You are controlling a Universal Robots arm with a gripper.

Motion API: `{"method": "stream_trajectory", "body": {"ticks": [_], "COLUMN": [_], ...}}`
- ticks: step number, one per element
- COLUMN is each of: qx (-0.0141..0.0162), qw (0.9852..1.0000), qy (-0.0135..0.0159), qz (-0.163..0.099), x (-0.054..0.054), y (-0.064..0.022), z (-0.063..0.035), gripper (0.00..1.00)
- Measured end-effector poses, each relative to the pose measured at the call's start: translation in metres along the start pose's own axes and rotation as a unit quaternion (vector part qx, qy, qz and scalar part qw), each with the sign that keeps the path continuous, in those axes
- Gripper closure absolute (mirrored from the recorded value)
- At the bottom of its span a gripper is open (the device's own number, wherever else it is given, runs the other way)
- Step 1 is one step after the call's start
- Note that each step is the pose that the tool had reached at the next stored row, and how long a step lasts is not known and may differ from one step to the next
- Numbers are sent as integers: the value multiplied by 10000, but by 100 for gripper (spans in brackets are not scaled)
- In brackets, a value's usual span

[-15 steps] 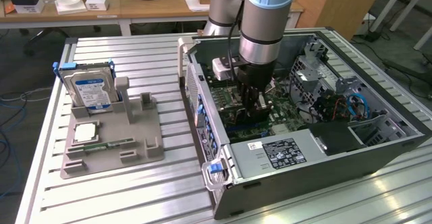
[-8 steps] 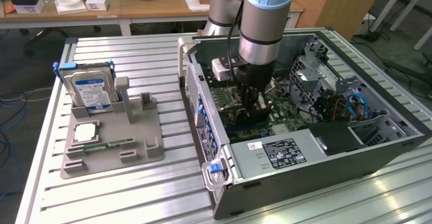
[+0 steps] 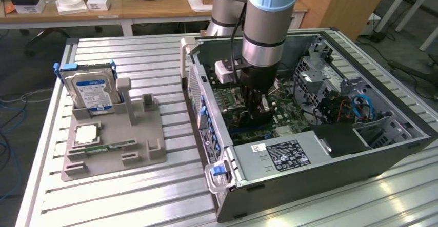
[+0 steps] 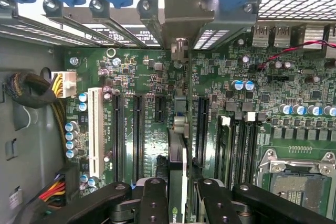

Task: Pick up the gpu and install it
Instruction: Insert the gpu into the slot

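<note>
Pincer point(image 4: 181, 205): black jointed fingers point(image 4: 153, 203) partly closed, clamped on the gpu point(image 4: 176, 166), a thin dark card seen edge-on between them. A green board point(image 4: 294, 85) with long black slots point(image 4: 137, 135) lies directly beneath. The arm point(image 3: 263, 32), a silver tube, stands vertical, wrist down inside the open metal case point(image 3: 308, 186).

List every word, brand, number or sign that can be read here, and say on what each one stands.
Nothing reads with certainty.
Blue-white label on the hard drive: print too small.
Black label and white sticker on the power supply: too small.
White markings on the motherboard: too small.
Green mark on the gpu edge: not readable.
</note>
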State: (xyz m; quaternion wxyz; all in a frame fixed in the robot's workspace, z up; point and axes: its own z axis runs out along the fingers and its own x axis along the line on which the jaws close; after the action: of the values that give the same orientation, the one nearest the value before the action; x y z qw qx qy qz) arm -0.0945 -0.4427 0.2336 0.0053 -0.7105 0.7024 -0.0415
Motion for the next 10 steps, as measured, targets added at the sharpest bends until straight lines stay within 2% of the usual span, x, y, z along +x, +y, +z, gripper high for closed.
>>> {"method": "stream_trajectory", "body": {"ticks": [10], "qx": [-5], "qw": [10000], "qy": [-6], "qz": [0], "x": [-2], "y": [1], "z": [2], "gripper": [74]}}
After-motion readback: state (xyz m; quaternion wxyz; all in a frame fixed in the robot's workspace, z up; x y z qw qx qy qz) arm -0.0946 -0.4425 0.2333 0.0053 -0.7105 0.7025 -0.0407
